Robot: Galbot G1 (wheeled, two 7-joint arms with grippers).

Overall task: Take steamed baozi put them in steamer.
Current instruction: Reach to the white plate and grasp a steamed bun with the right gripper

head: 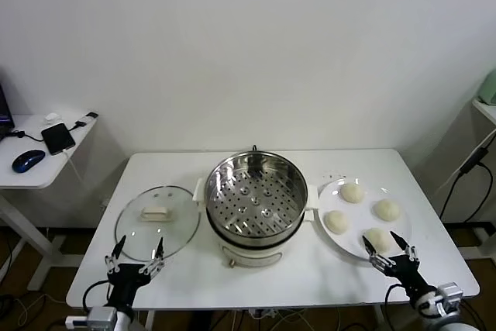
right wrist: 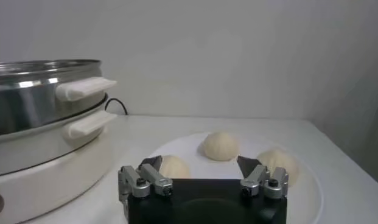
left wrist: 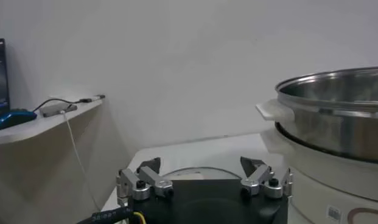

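Observation:
Several cream-white baozi lie on a white plate at the right of the table. In the right wrist view three of them show, one at the far side. The steel steamer stands in the middle with its perforated tray bare. My right gripper hovers open at the plate's near edge, just before the nearest bun, fingers apart and holding nothing. My left gripper sits open near the table's front edge, in front of the lid, also holding nothing.
A round glass lid with a cream knob lies flat left of the steamer. A side desk with a blue mouse and a phone stands further left. Another shelf and cables are at the far right.

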